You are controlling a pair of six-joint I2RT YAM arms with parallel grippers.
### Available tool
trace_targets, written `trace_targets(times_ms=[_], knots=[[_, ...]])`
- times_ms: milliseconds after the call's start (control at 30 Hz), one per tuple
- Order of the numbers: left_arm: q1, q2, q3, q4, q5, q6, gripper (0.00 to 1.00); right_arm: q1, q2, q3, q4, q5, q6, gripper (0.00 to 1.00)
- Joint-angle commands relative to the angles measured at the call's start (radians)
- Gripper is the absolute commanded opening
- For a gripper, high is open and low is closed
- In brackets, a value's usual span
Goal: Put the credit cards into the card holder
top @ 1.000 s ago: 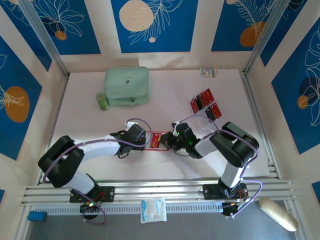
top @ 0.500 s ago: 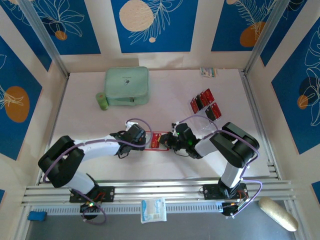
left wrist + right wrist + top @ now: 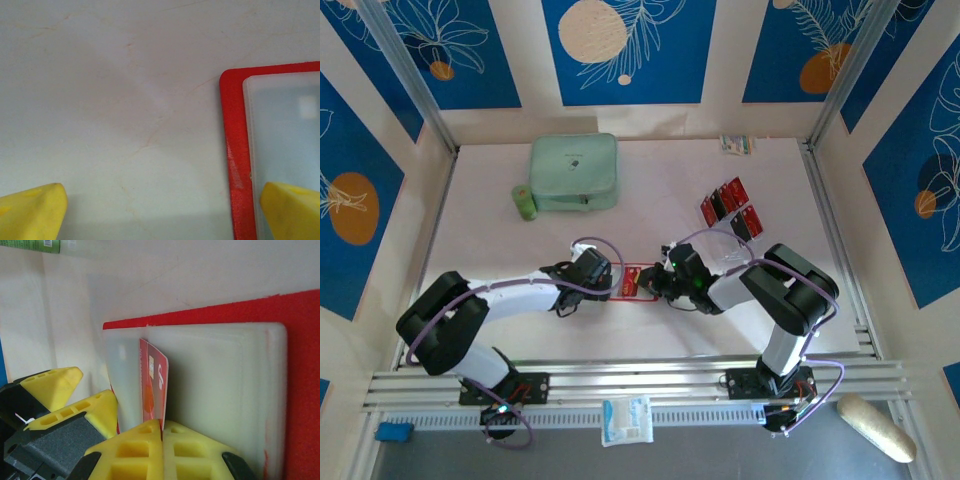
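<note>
The red card holder (image 3: 634,282) lies open on the table between my two grippers, its clear inner sleeves (image 3: 220,380) facing up. My right gripper (image 3: 162,425) is shut on a red credit card (image 3: 154,382), held on edge with its far end against the sleeves near the fold. My left gripper (image 3: 162,212) is open at the holder's left edge (image 3: 235,150); one yellow fingertip (image 3: 292,210) is over the clear sleeve, the other (image 3: 35,210) over bare table. More red credit cards (image 3: 730,205) stand at the back right.
A mint-green case (image 3: 574,172) sits at the back left with a small green cylinder (image 3: 524,202) beside it. The spare cards rest on a clear tiered stand (image 3: 720,238). A small packet (image 3: 736,144) lies by the back wall.
</note>
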Motion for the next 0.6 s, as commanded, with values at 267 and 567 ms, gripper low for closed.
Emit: trace_targets(times_ms=[267,567], knots=[[0.008,-0.005,-0.023,-0.011,-0.009,-0.011,1.00,0.007,0.081,0.070,-0.218,-0.063,-0.041,0.07],[0.011,-0.017,-0.026,-0.003,-0.011,-0.009,1.00,-0.033,-0.065,0.153,-0.538,-0.076,-0.233,0.46]])
